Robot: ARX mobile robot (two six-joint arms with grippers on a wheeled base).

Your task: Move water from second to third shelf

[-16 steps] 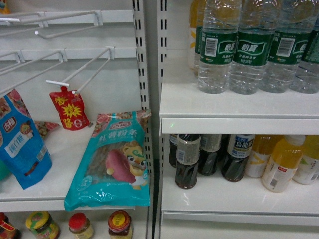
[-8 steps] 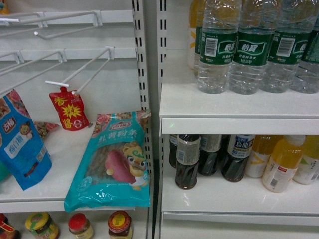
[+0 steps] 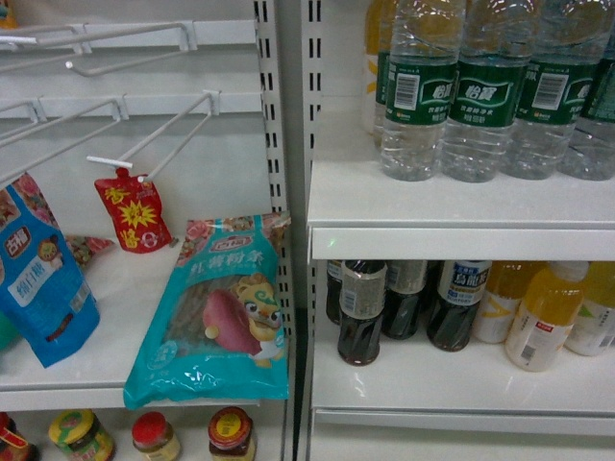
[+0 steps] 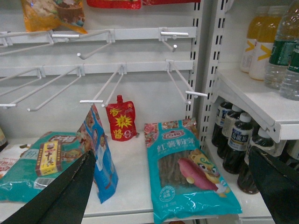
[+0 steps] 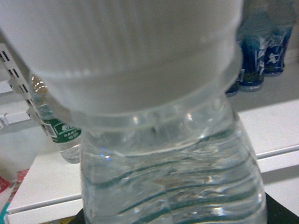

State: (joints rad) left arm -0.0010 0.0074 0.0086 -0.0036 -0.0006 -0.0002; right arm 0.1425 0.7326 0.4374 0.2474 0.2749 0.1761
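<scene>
White shelf (image 5: 42,184), blurred water bottle (image 5: 173,168) filling view, gripper hidden.

I'm seeing a white shelf (image 3: 452,206) carrying water bottles (image 3: 480,96) in a row; the shelf below (image 3: 461,384) is holding dark bottles (image 3: 361,312) and yellow drinks (image 3: 543,317). On the left shelf (image 3: 115,307), teal snack bags (image 3: 216,317) are lying flat.

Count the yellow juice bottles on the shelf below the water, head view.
3 yellow plastic juice bottles at that shelf's right end: one set back, one in front, one cut by the frame edge. More may hide behind.
</scene>
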